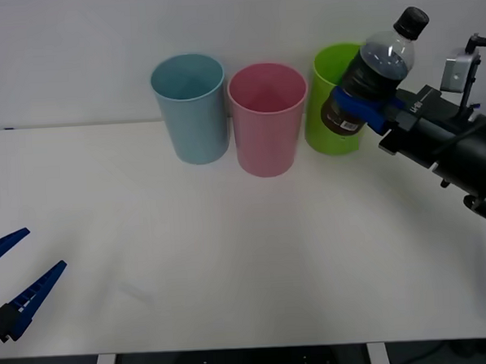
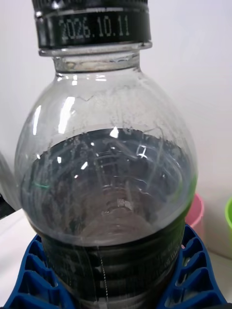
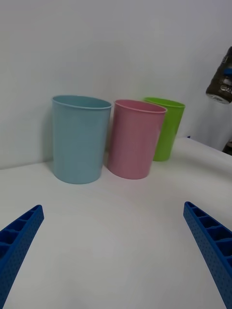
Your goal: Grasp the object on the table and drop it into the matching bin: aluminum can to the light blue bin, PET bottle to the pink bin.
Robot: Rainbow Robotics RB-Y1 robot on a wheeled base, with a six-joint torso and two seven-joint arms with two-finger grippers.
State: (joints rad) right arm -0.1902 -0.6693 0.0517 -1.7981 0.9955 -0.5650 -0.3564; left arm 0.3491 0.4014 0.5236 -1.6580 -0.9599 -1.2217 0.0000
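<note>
My right gripper (image 1: 360,109) is shut on the PET bottle (image 1: 376,75), a small clear bottle with dark contents and a black cap, held tilted in the air in front of the lime green bin (image 1: 331,112). In the right wrist view the bottle (image 2: 108,183) sits between the blue fingers (image 2: 34,270). The pink bin (image 1: 268,119) stands just left of the bottle, the light blue bin (image 1: 190,107) farther left. My left gripper (image 1: 12,280) hovers open over the table's (image 1: 231,264) front left corner. The left wrist view shows the light blue bin (image 3: 79,137), the pink bin (image 3: 135,137) and the bottle (image 3: 221,82).
The three bins stand in a row along the table's back edge, close to a white wall. The lime green bin (image 3: 166,126) is the rightmost. The right arm's black body (image 1: 453,150) reaches in over the right edge.
</note>
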